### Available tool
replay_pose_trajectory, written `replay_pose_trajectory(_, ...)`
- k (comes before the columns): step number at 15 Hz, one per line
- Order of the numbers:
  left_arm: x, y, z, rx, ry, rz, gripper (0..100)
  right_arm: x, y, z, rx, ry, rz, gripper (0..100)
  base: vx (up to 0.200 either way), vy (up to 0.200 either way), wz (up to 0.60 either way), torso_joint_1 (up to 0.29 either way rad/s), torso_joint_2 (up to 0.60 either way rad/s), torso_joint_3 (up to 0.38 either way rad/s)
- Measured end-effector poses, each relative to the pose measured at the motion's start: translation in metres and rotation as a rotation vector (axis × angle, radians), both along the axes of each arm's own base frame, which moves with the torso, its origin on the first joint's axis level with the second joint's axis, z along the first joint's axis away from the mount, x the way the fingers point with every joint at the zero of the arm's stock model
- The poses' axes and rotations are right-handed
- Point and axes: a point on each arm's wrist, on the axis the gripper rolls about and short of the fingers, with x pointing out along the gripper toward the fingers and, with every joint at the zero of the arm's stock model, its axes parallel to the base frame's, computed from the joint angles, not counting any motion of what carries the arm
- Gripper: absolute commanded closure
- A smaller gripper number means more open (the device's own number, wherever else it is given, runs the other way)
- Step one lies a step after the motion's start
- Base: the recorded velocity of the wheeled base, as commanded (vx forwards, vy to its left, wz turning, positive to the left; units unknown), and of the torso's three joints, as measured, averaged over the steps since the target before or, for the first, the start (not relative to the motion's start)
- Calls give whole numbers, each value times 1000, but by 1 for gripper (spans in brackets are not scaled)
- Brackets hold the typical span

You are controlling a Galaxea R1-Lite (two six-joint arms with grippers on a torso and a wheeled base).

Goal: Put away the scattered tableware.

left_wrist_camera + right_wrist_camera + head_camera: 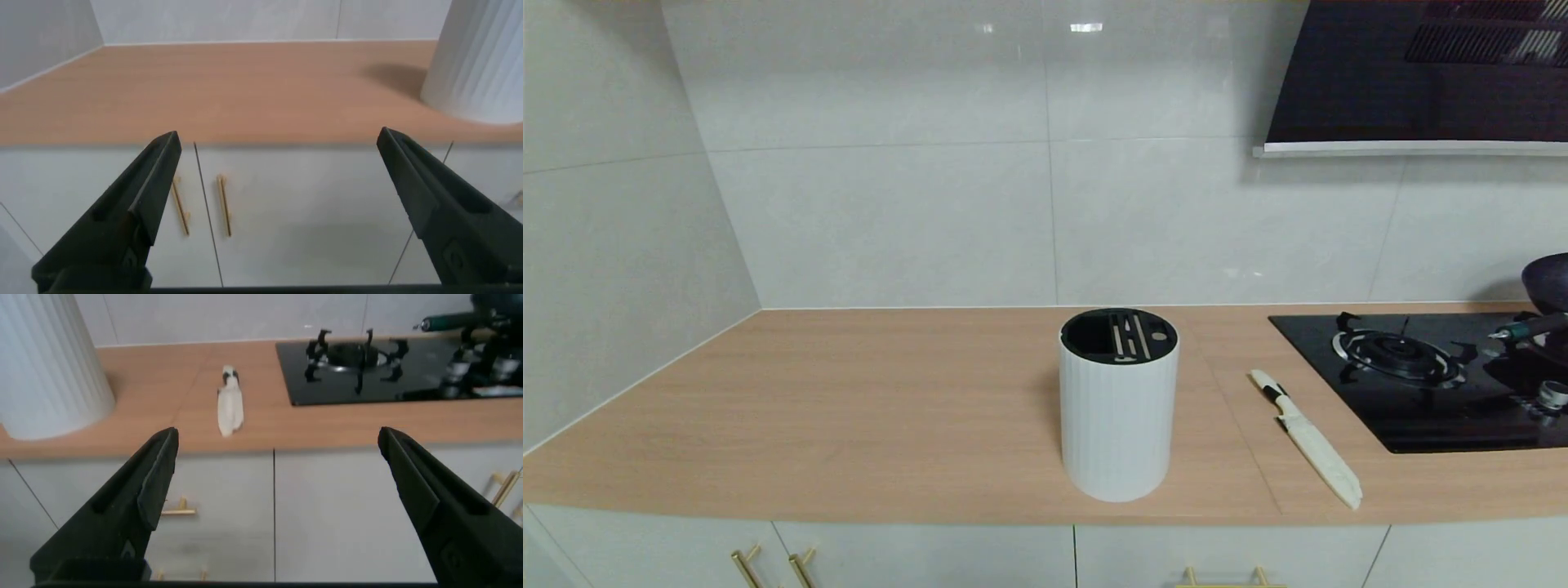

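We are holding left gripper point(278, 137) and right gripper point(278, 433) wide, knife point(1305, 435) lying unstored at holder's point(1119, 425) three o'clock.

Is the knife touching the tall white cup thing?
Apart. The head view shows the knife lying right of the white holder, with bare counter between them.

There is one white ribbed holder point(1119, 416) and one knife point(1307, 439) — a single piece of each kind. Also one black cooktop point(1421, 420), one dark pan point(1547, 282) and one range hood point(1421, 82) — one apiece.
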Motion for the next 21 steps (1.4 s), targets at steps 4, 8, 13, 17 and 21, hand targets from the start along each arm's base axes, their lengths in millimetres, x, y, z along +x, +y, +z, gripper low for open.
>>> replay_pose_trajectory(4,0,0,0,0,0,0,0,0,0,0,0,0,0,0,0,0,0,271,-582,-305)
replay_pose_trajectory(8,0,0,0,0,0,0,0,0,0,0,0,0,0,0,0,0,0,254,-521,-279)
replay_pose_trajectory(13,0,0,0,0,0,0,0,0,0,0,0,0,0,0,0,0,0,112,-233,-121)
replay_pose_trajectory(17,0,0,0,1,0,0,0,0,0,0,-4,0,4,0,0,0,0,0,0,0)
replay_pose_trajectory(21,0,0,0,1,0,0,0,0,0,0,-13,1,6,0,0,0,0,0,0,0)
